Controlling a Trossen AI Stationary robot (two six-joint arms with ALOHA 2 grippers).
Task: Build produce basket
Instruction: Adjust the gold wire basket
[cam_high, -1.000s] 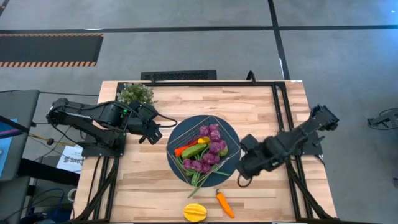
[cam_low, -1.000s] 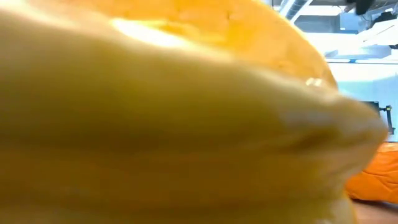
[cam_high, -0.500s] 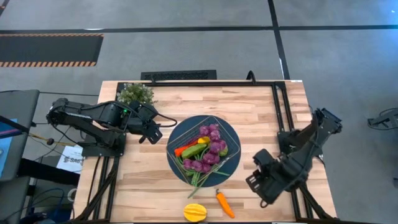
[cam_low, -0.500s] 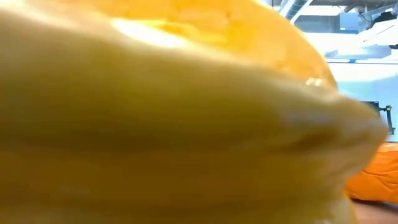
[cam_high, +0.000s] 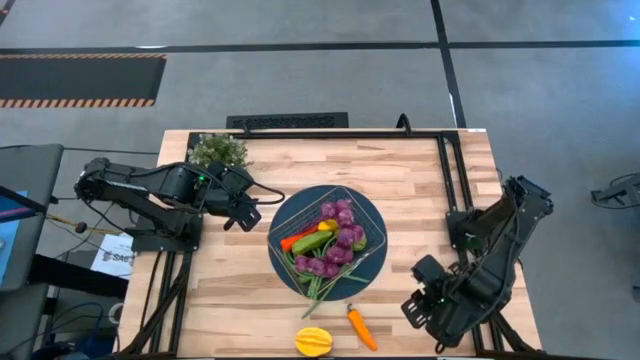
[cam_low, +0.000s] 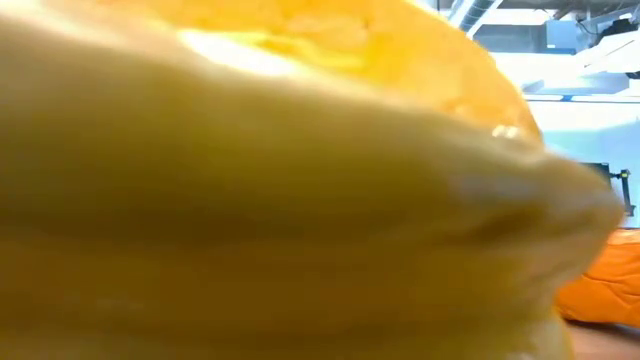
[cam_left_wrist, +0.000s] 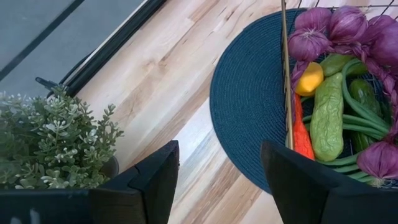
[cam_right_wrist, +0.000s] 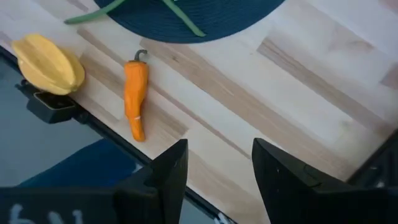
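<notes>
The wire basket (cam_high: 365, 212) stands on a round dark blue mat (cam_high: 288, 270) at the table's middle. It holds purple onions (cam_high: 345, 238), green cucumbers (cam_left_wrist: 328, 118), an orange carrot (cam_left_wrist: 301, 134) and a small lemon (cam_left_wrist: 309, 79). Green beans (cam_high: 322, 285) stick out over its near rim. A yellow ribbed fruit (cam_high: 313, 342) and an orange chili-shaped piece (cam_high: 361, 328) lie on the wood by the near edge. My left gripper (cam_high: 243, 214) hangs open left of the mat. My right gripper (cam_high: 413, 306) is open above bare wood, right of the orange piece (cam_right_wrist: 135, 87).
A potted green plant (cam_high: 219, 150) stands at the far left corner, close to my left gripper. A black frame (cam_high: 455, 160) runs along the table's edges. The yellow ribbed fruit (cam_low: 250, 200) fills nearly the whole low view. Bare wood lies right of the mat.
My right gripper has swung from beside the mat's right rim toward the table's near edge, turning about as it went, and now hangs over the near right part of the table. Nothing on the table has moved.
</notes>
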